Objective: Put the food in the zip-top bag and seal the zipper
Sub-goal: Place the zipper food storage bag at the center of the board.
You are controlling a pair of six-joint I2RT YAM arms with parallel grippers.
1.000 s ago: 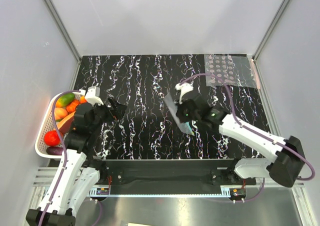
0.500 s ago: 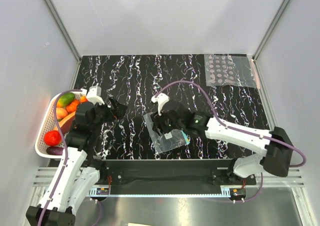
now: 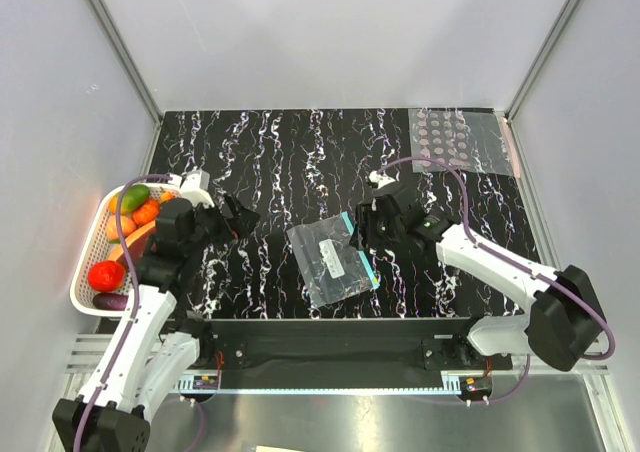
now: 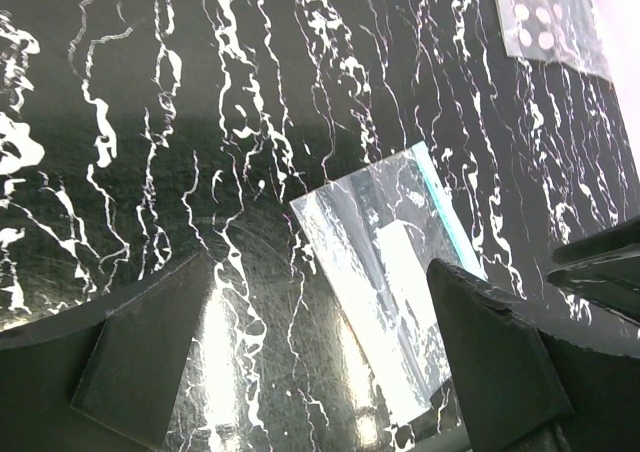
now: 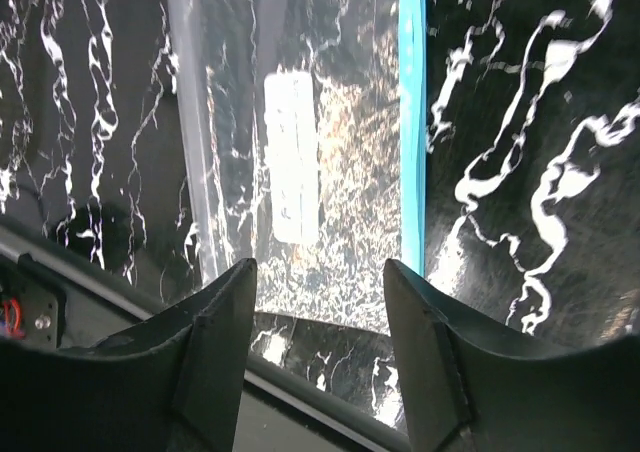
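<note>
**A:** What is changing just now?

**B:** A second ago the right gripper (image 3: 368, 222) was holding the small clear square plastic bag (image 3: 328, 262) up in the air, tilted. Now the bag is lying flat on the black marbled table (image 3: 280, 162), near the front middle. The right gripper is standing just beside the far end of the light blue zipper strip (image 3: 362, 257). Its jaws are parting, and nothing is sitting between them in the wrist view.

**A:** And the left gripper (image 3: 240, 217)?

**B:** It is hanging spread wide and empty, left of the bag, hardly moving from before.

**A:** What is this meaning for the task?

**B:** I am judging that the laying down is finishing. The bag is resting between both arms, with the zipper edge facing the right arm. The small roundish toy fruits (image 3: 146, 213) are all waiting in the white plastic basket (image 3: 85, 272) at the left edge, so the filling is not beginning yet.

**A:** Are you reading any writing?

**B:** No. A white rectangular label (image 5: 291, 157) is showing on the bag, but it is looking blank to me. The clear sheet with grey dots (image 3: 462, 142) in the far right corner is carrying only dots.
</note>
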